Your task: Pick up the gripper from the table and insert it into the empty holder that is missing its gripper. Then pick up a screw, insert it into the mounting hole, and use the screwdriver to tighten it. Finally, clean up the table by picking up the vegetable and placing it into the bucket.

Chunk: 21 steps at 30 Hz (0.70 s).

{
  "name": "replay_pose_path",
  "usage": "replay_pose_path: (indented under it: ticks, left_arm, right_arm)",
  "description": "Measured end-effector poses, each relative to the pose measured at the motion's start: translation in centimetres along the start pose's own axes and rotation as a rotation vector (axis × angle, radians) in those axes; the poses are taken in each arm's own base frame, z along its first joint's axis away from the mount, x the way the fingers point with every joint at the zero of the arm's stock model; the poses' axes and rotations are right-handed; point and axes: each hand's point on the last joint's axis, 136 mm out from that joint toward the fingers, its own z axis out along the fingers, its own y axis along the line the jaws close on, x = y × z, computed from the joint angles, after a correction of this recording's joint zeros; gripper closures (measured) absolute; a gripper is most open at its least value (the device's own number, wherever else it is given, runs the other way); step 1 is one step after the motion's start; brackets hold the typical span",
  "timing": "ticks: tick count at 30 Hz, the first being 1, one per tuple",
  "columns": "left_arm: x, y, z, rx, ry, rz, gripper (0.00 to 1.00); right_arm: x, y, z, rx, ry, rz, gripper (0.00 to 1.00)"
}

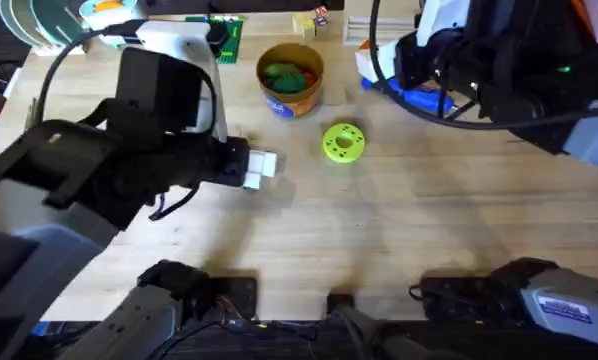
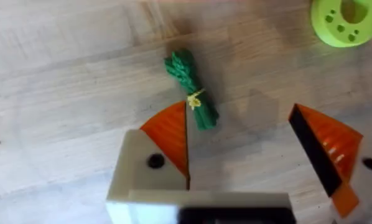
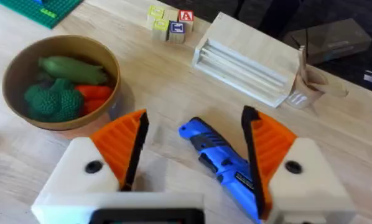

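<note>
We see a pale wooden worktop (image 1: 399,220) with lengthwise grain running across butted planks, evenly lit, with soft shadows falling on it. Along its far edge lie a green studded baseplate (image 3: 40,9), a few small lettered wooden cubes (image 3: 170,23) and a slatted light-wood block (image 3: 248,59). Beyond that edge the room is dark. At the far left corner we make out a stack of pale discs (image 1: 34,25).

Dark-green vegetable (image 2: 191,89), blue screwdriver (image 3: 222,163), tan bucket (image 3: 61,81), lime-green disc (image 1: 343,142)
</note>
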Motion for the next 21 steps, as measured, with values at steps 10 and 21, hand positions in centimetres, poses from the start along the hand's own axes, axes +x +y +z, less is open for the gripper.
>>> replay_pose_path:
  ticks: [10, 21]
  left_arm:
    - [2.9, 2.3, 4.5, -0.154, 0.219, -0.304, 0.008]
    - [3.3, 3.4, 7.6, -0.232, 0.262, -0.43, 0.008]
  right_arm:
    - [0.0, 0.0, 0.0, 0.0, 0.0, 0.0, 0.117]
    - [0.0, 0.0, 0.0, 0.0, 0.0, 0.0, 0.117]
